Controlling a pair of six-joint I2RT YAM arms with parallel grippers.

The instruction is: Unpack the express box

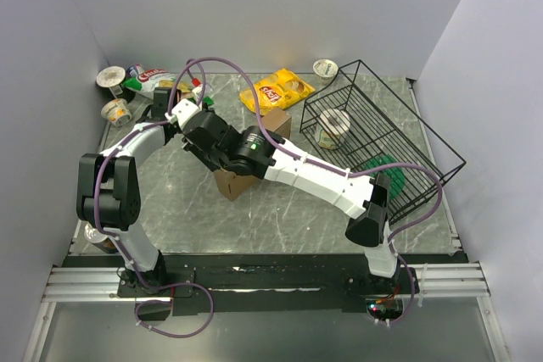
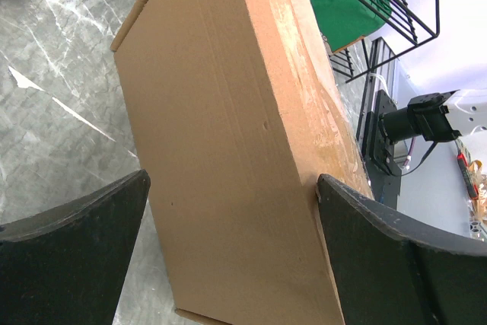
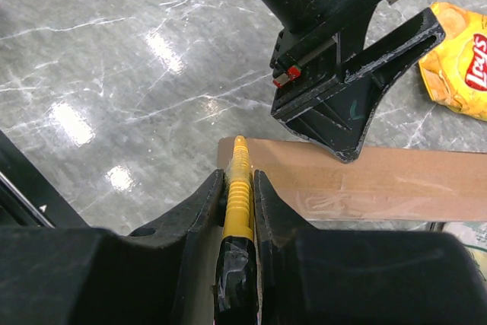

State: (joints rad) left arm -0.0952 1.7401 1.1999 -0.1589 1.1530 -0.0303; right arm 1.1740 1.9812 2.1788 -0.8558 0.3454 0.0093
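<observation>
The express box [image 2: 228, 112] lies mid-desk between my two arms. It seems to be tipped up onto a long narrow side, with its taped narrow side uppermost and its long axis running from near-left to far-right, toward the yellow chip bag [image 1: 276, 91] and the black wire basket [image 1: 365, 112]. My left hand [image 2: 232, 180] straddles the box with its fingers spread wide. One fingertip touches the taped side and the other is just beside the opposite long edge. I cannot tell whether they press, so I judge it a steadying hold, not a clamp. My right hand [image 3: 238, 176] is closed on a yellow tool [image 3: 240, 150] with a ribbed body, which I take to be a cutter. Its tip meets the near end of that taped side. From there the tape runs away to the right along the box's length, passing under the left fingertip. The right hand is therefore the one placed to work the seam, and the next stroke should follow the long axis without running into the left finger on it. The box is closed and I cannot see what is in it. The basket, well apart on the right of the desk [image 1: 280, 218], holds a white tub [image 1: 333, 125] and something green [image 1: 383, 169].
</observation>
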